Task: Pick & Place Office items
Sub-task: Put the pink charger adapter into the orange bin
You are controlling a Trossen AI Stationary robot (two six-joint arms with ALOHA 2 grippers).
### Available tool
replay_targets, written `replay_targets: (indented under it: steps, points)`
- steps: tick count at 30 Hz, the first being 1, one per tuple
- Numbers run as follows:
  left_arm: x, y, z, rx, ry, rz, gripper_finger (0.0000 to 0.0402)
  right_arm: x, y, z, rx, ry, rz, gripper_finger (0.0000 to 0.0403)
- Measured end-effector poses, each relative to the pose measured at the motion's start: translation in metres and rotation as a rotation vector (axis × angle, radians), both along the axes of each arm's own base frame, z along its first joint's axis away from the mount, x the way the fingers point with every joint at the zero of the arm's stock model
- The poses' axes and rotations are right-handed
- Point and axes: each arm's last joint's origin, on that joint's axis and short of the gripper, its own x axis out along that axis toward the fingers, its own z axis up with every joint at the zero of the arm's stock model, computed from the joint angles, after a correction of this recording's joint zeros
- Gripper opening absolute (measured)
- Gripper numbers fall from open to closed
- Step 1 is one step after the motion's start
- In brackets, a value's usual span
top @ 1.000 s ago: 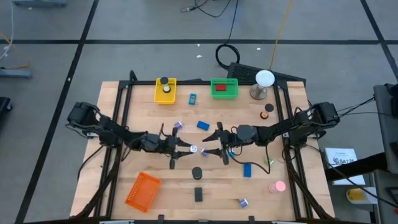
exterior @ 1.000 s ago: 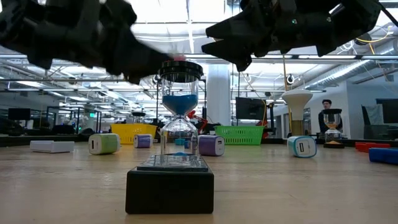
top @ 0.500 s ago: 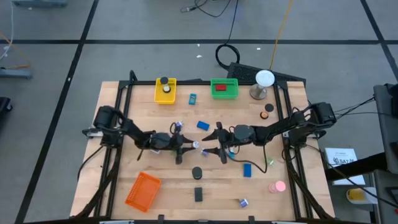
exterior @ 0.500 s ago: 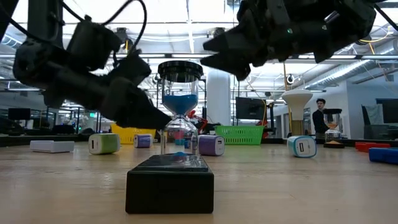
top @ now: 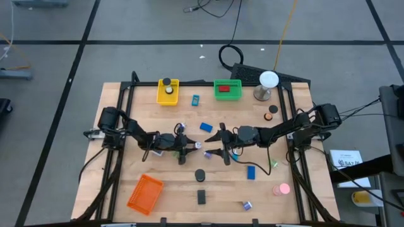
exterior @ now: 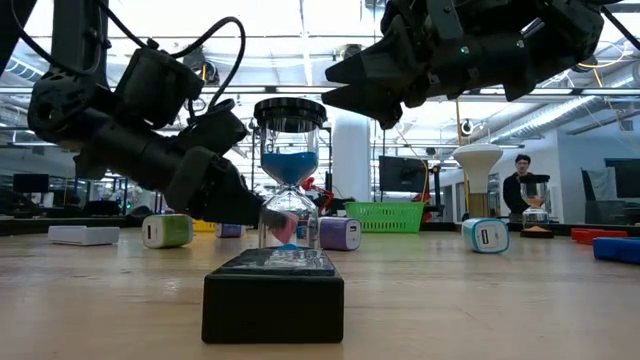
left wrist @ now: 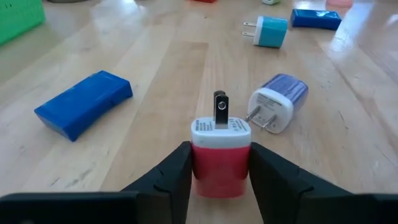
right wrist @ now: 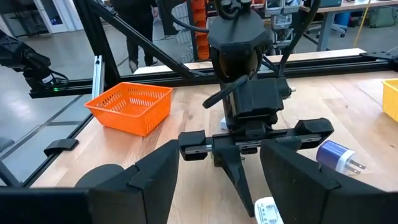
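1. My left tool (top: 183, 146) has dropped from its height of a second ago to the tabletop (top: 164, 173) near the middle.
2. In my left wrist view, a red plug adapter (left wrist: 220, 158) with a white cap sits between my two fingers (left wrist: 166, 180). The fingers stand close against its sides, but I cannot tell whether they are pressing it or only flanking it.
3. I judge this as the release step of one place: the adapter is framed, not lifted, and it rests on the wood.
4. The adapter's long axis stands upright, across my approach line. Its white cap and dark prongs point up, away from the tabletop.
5. Just past it lies a purple adapter (left wrist: 278, 106), prongs turned toward the red one, close but apart. A blue block (left wrist: 84, 111) lies off to one side, well clear of it.
6. My right tool hangs above the tabletop right of centre, its fingers (right wrist: 155, 180) spread wide with nothing between them, facing my left tool.
7. The yellow basket (top: 168, 92) and green basket (top: 228, 89) stand at the far edge, the orange basket (top: 145, 192) at the near left.
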Motion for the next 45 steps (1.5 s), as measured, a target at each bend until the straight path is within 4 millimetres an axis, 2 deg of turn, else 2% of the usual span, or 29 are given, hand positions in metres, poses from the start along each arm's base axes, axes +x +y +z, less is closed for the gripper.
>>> replay_targets:
  steps: [4, 9, 14, 19, 23, 30, 33, 37, 41, 45]
  points:
    - [-0.002, 0.0, -0.003, 0.001, 0.033, 0.001, 0.0178, 0.0, 0.0, -0.001, -0.001, 0.007, 0.0, 0.0216]
    - [-0.002, 0.0, -0.004, 0.005, 0.042, 0.0, 0.0183, 0.0, 0.0, -0.001, -0.001, 0.006, -0.001, 0.0217]
    - [-0.003, 0.0, 0.004, 0.008, 0.066, 0.001, 0.0185, 0.0, 0.0, -0.001, -0.001, 0.007, -0.001, 0.0219]
    - [-0.008, 0.001, 0.023, 0.009, 0.104, -0.002, 0.0187, 0.0, 0.0, -0.002, -0.002, 0.016, -0.001, 0.0219]
    - [-0.007, -0.001, 0.043, -0.003, 0.139, -0.049, 0.0207, 0.0, 0.0, -0.002, -0.002, 0.015, -0.001, 0.0219]
    - [0.021, 0.002, 0.076, 0.088, 0.323, -0.145, 0.0268, 0.0, 0.0, -0.002, -0.01, 0.021, 0.001, 0.0217]
    - [0.033, 0.007, 0.084, 0.133, 0.414, -0.168, 0.0281, 0.0, 0.0, -0.002, -0.014, 0.02, 0.001, 0.0215]
    - [0.045, 0.013, 0.083, 0.126, 0.49, -0.194, 0.0271, -0.001, 0.0, -0.003, -0.022, 0.029, 0.003, 0.0216]
    - [0.052, 0.016, 0.071, 0.122, 0.539, -0.203, 0.0246, -0.001, 0.0, -0.004, -0.024, 0.041, 0.003, 0.0215]
    - [0.057, 0.016, 0.069, 0.115, 0.553, -0.211, 0.0217, -0.001, 0.0, -0.005, -0.024, 0.046, 0.005, 0.021]
